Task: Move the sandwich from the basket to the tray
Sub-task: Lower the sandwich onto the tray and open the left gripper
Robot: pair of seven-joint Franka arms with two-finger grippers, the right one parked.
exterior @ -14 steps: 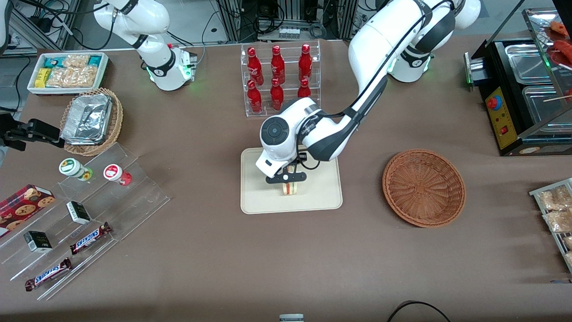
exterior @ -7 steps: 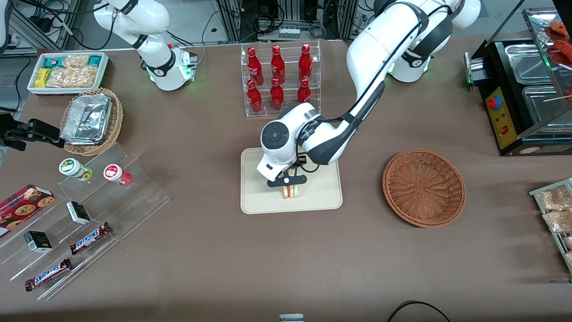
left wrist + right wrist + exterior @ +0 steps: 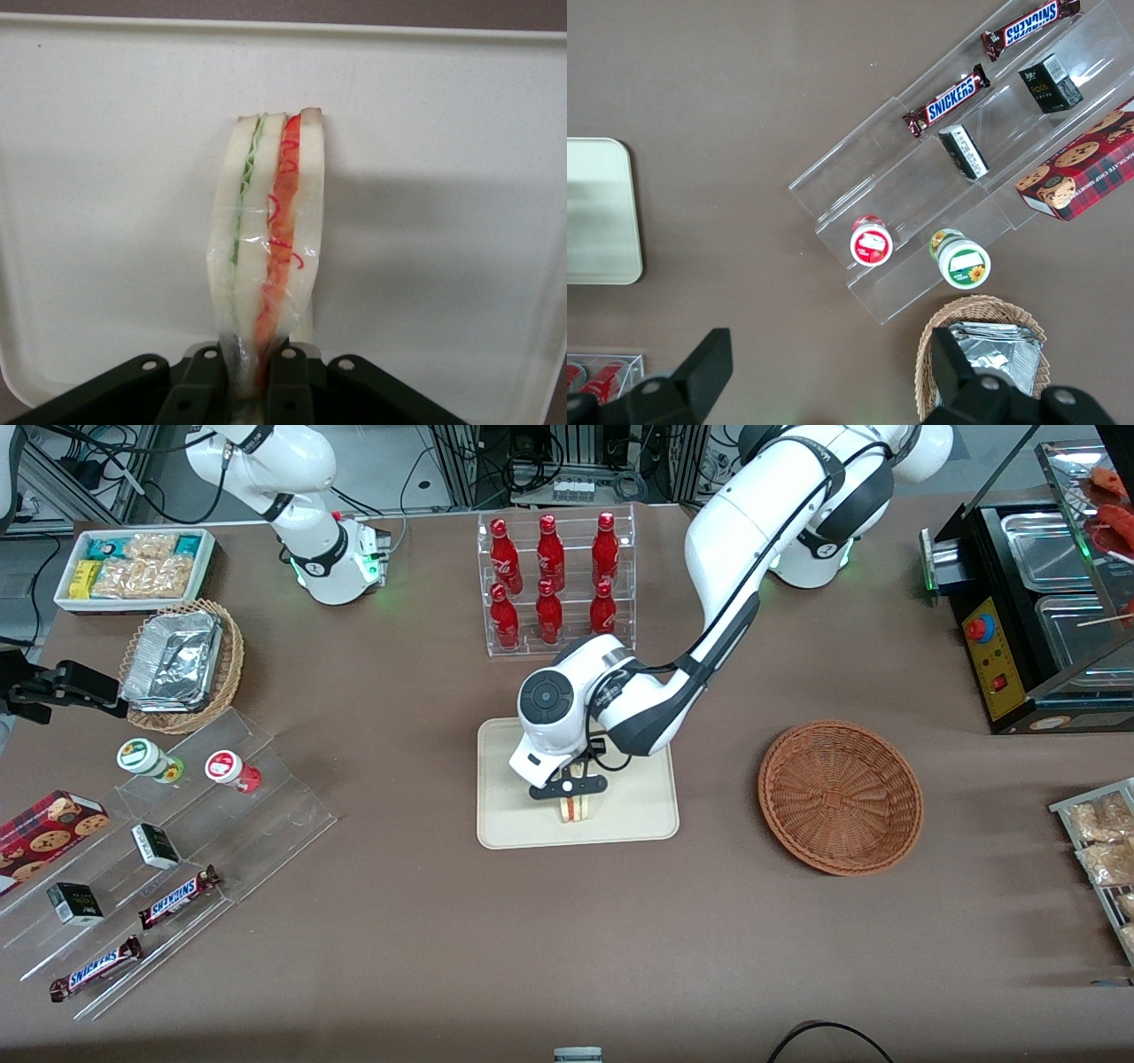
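The sandwich [image 3: 578, 809] is a wrapped wedge of pale bread with red and green filling, and it stands on edge over the middle of the beige tray [image 3: 514, 815]. My left gripper [image 3: 571, 788] is right above it, shut on its upper end. In the left wrist view both black fingers [image 3: 205, 376] pinch the wrapped sandwich [image 3: 270, 230], with the tray [image 3: 443, 221] filling the background. Whether the sandwich touches the tray I cannot tell. The reddish-brown basket [image 3: 840, 795] sits empty beside the tray, toward the working arm's end of the table.
A clear rack of red bottles [image 3: 554, 584] stands just farther from the front camera than the tray. Toward the parked arm's end are a tan basket of foil trays [image 3: 182, 664], a white snack bin [image 3: 133, 567] and an acrylic stepped shelf [image 3: 177, 841]. A black food warmer [image 3: 1045, 620] stands at the working arm's end.
The gripper with the sandwich has sunk slightly over the tray and edged a little nearer the front camera. The wrist has drawn in a bit. The grip is unchanged.
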